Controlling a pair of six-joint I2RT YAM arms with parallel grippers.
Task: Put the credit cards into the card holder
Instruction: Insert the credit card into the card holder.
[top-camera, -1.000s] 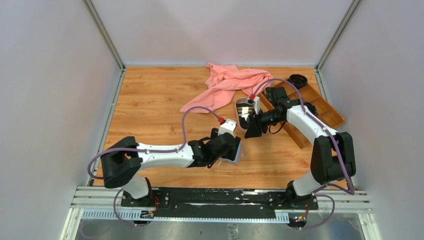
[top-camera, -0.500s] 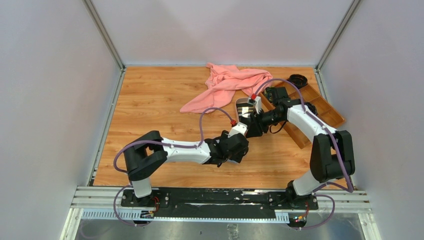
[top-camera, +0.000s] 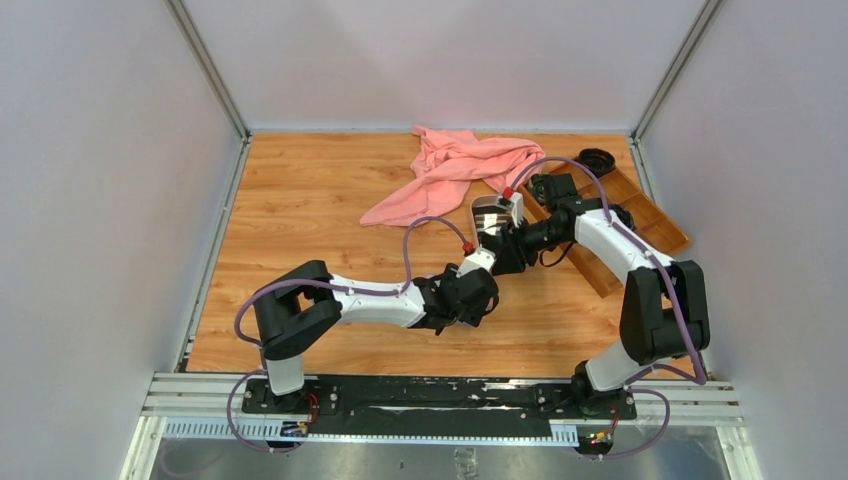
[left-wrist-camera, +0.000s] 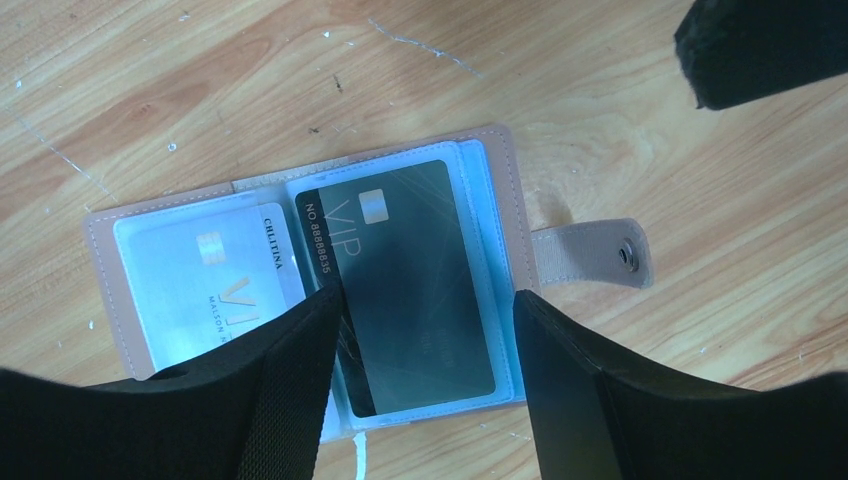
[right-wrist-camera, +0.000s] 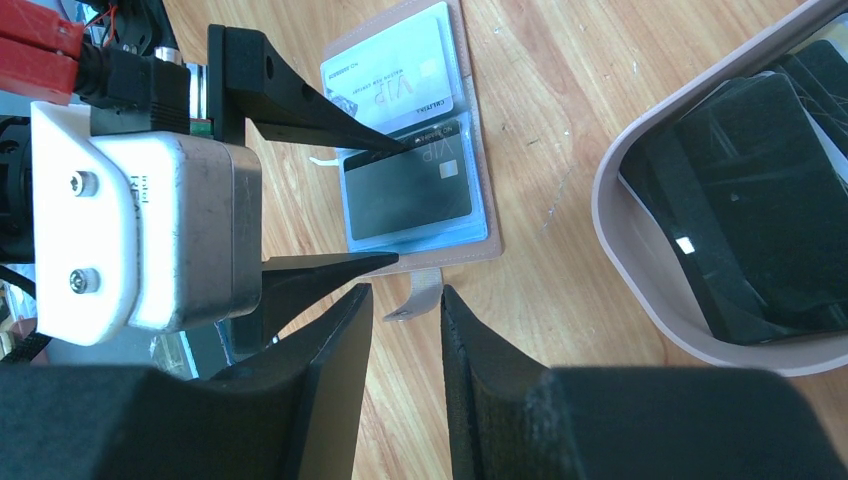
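Glossy dark card (left-wrist-camera: 420, 290), leather-look card holder (left-wrist-camera: 507, 200), scratched wood table (left-wrist-camera: 600, 120).

Pale grey walls (top-camera: 100, 200) around a scratched wooden tabletop (top-camera: 300, 190), metal rails (top-camera: 430, 398) along its near edge.

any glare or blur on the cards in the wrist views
left wrist: bluish sheen from the sleeves over both cards in the holder, vip print legible, own fingers dark and soft; right wrist: near fingers blurred, tray stack nearly featureless black
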